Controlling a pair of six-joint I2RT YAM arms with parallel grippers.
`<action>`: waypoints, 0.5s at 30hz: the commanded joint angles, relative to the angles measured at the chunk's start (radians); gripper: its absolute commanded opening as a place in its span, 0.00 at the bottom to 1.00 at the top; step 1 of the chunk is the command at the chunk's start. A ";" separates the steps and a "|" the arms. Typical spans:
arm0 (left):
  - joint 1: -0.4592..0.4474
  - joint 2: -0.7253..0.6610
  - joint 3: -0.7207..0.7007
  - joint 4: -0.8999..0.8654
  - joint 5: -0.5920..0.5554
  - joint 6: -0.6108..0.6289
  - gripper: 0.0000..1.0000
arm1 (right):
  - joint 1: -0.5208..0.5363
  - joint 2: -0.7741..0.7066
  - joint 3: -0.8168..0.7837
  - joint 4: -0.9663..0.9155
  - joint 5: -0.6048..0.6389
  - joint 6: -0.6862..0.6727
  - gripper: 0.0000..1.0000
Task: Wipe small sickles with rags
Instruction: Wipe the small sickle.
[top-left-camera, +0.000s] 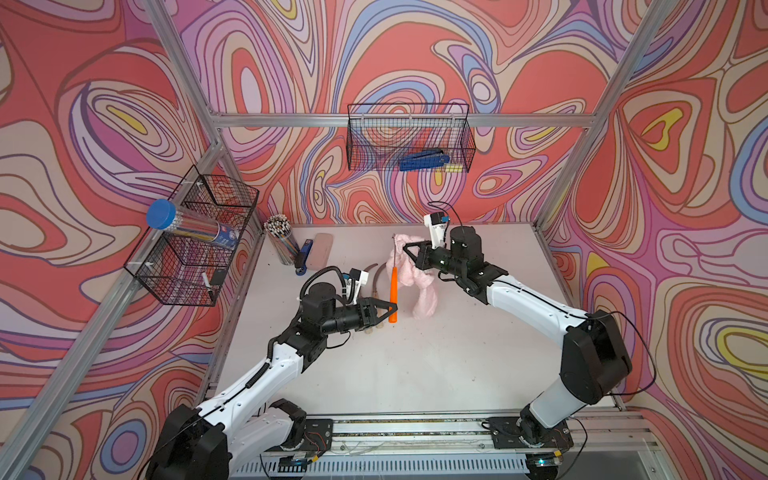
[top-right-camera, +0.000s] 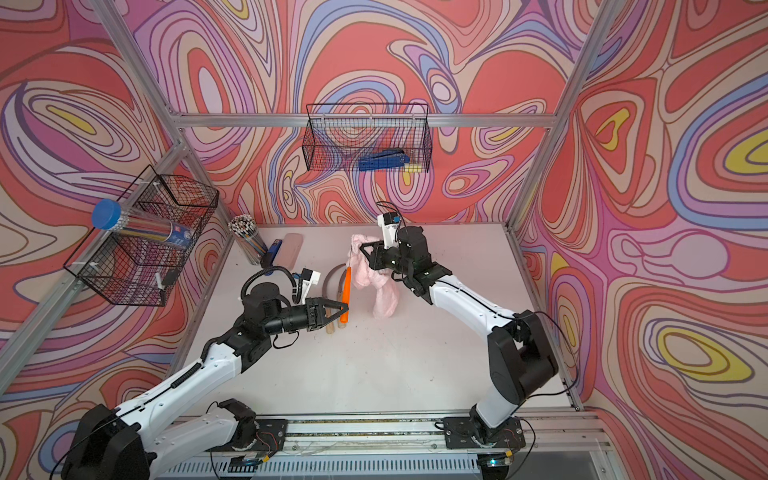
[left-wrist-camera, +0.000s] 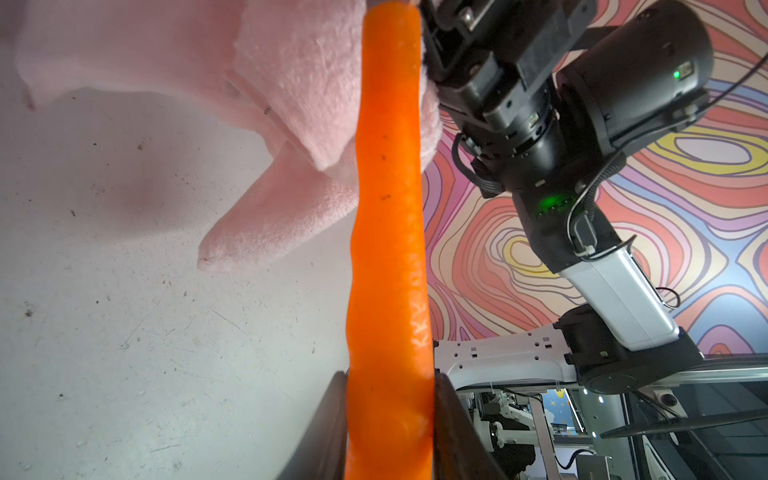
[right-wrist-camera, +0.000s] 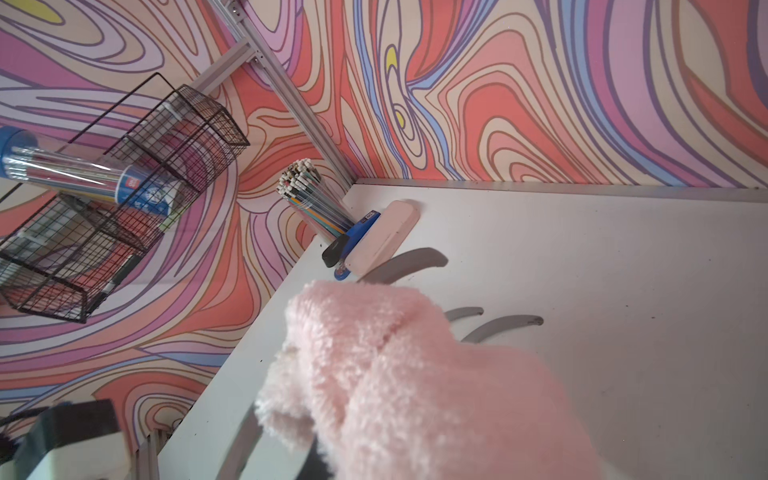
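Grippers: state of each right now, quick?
Left gripper: closed on the small sickle with the bright orange handle.
Right gripper: closed on the soft pale pink terry rag.

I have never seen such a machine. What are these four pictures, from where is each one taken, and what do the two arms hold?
These are two robot arms mounted at the front of a white table, each ending in a two-finger gripper. The two wide pictures come from one camera head above; they show nearly the same scene. The other two come from small cameras on the arms' wrists, looking along the fingers. The left gripper is shut on the orange-handled sickle, apparently held above the table; its wrist picture shows the handle close up. The right gripper is shut on the pink rag, which hangs beside the blade. Two wooden-handled sickles lie on the table. In the far corner are a pen cup, a blue stapler and a pink case.
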 joint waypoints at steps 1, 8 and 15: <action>-0.014 -0.029 -0.003 0.027 0.034 0.032 0.00 | -0.036 0.071 0.054 -0.015 -0.016 0.008 0.00; -0.015 -0.051 0.001 0.009 0.046 0.034 0.00 | -0.069 0.232 0.147 -0.023 -0.067 0.028 0.00; -0.015 -0.074 0.009 -0.007 0.045 0.034 0.00 | -0.070 0.264 0.136 -0.006 -0.064 0.033 0.00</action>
